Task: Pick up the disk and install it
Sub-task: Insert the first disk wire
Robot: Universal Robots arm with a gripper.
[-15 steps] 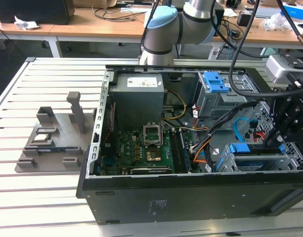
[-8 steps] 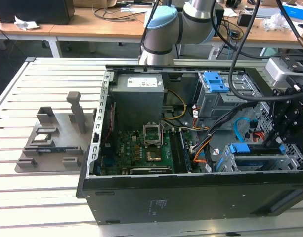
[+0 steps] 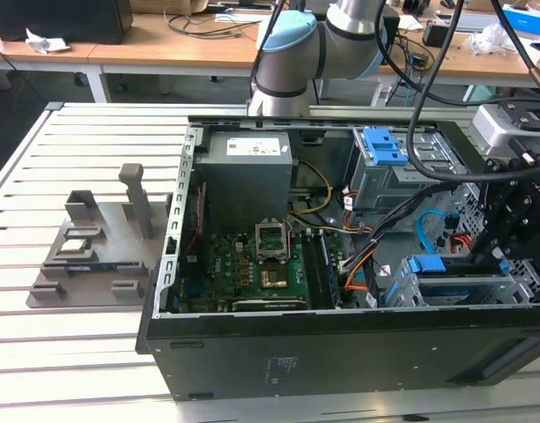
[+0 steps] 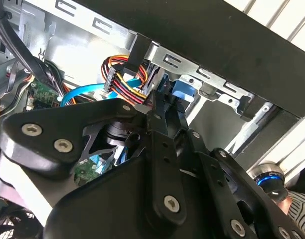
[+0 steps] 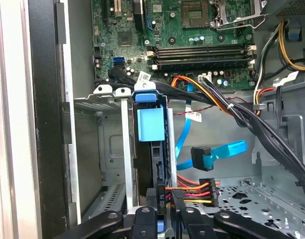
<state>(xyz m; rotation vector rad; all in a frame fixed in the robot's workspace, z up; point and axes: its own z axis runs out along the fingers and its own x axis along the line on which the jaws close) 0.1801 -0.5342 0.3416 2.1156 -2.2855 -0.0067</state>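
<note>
The disk [image 3: 446,267] stands on edge in the drive cage [image 3: 516,291] at the exterior view's lower right, inside the open computer case. Its blue carrier frame [image 5: 146,122] fills a cage slot in the first wrist view, with the dark drive body running back toward me. My black gripper [image 3: 503,256] sits at the disk's end nearest the exterior view's right. In both wrist views its fingers come together, gripper [image 5: 164,195] narrowly shut on the carrier's near end, and blue shows beyond the gripper [image 4: 164,102] where the disk [image 4: 184,92] continues.
A bundle of orange, red and black cables [image 5: 212,99] and a blue data cable [image 5: 214,153] run right beside the slot. The motherboard [image 3: 261,264] and grey power supply box [image 3: 249,176] fill the case. A grey fixture [image 3: 102,256] stands on the slotted table.
</note>
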